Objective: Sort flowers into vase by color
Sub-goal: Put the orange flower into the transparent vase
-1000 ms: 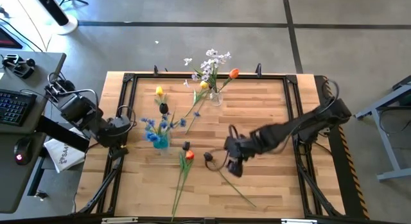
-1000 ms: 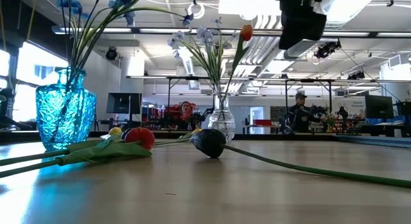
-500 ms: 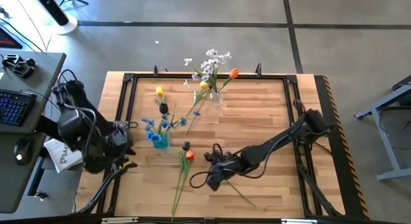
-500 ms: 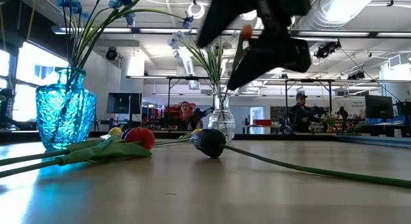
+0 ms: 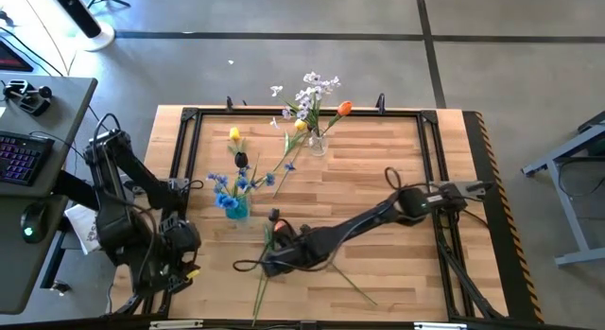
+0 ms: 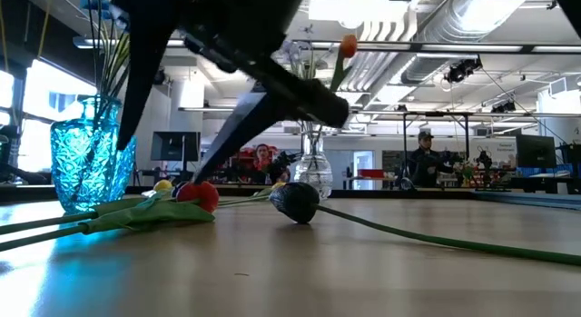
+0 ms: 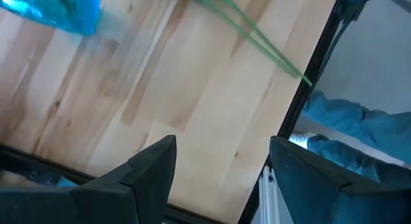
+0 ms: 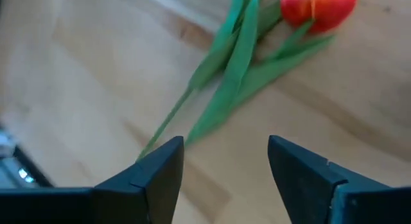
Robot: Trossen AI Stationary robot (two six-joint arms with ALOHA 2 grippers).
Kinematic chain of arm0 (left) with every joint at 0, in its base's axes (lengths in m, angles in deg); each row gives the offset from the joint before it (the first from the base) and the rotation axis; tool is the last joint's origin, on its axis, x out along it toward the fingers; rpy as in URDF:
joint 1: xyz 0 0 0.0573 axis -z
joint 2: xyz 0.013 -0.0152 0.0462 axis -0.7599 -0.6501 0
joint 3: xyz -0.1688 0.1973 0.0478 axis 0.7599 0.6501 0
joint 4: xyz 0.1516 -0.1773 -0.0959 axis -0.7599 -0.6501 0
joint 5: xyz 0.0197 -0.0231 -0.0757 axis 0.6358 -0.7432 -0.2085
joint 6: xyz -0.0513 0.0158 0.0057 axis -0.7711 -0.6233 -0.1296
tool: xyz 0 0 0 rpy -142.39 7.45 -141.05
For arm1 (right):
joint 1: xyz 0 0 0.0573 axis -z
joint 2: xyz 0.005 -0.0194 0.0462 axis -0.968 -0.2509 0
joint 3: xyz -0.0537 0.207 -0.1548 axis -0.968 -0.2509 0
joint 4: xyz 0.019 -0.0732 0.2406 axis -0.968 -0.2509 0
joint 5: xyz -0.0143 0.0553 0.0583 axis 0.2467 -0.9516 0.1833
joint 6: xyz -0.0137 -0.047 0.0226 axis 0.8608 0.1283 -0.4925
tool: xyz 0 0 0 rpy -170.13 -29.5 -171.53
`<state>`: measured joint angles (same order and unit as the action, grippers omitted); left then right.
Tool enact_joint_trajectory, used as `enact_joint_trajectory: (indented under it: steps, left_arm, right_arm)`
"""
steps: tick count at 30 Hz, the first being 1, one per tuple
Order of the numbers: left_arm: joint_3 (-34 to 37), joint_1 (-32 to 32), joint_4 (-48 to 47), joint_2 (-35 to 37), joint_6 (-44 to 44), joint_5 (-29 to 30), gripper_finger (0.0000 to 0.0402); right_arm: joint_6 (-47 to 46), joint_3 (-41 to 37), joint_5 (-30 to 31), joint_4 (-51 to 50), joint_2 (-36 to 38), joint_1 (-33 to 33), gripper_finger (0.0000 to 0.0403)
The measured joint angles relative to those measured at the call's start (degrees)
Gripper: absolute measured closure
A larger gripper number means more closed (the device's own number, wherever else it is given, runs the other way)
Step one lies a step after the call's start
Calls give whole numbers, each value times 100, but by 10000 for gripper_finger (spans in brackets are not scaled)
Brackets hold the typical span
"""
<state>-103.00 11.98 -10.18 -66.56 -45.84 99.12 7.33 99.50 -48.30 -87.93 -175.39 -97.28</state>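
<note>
Now the right gripper (image 8: pixel 221 161), fingers spread, hovers above the red tulip's (image 8: pixel 319 8) stem; next, lower and pinch it.

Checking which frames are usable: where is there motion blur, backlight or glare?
Low view: right arm is a dark backlit smear against bright ceiling lights. Right wrist view: red tulip and stem soft. Left wrist view: blue vase blurred. High view: evenly lit.

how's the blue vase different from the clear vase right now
The blue vase is tinted turquoise and holds small blue flowers; the clear vase is colourless glass holding white sprigs and an orange tulip. The blue one stands near the table's left side, the clear one at its far edge. Both stand upright.
</note>
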Motion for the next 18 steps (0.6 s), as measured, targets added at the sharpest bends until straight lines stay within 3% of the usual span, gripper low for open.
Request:
enact_joint_trajectory:
  steps: [6, 18]
  left_arm:
    - [0, 102, 11, -7, -82, 40, 165]
    - [0, 100, 13, -4, -79, 427, 165]
  right_arm:
    - [-66, 1085, 65, -923, -748, 170, 221]
    - [84, 1099, 104, -1005, -928, 266, 288]
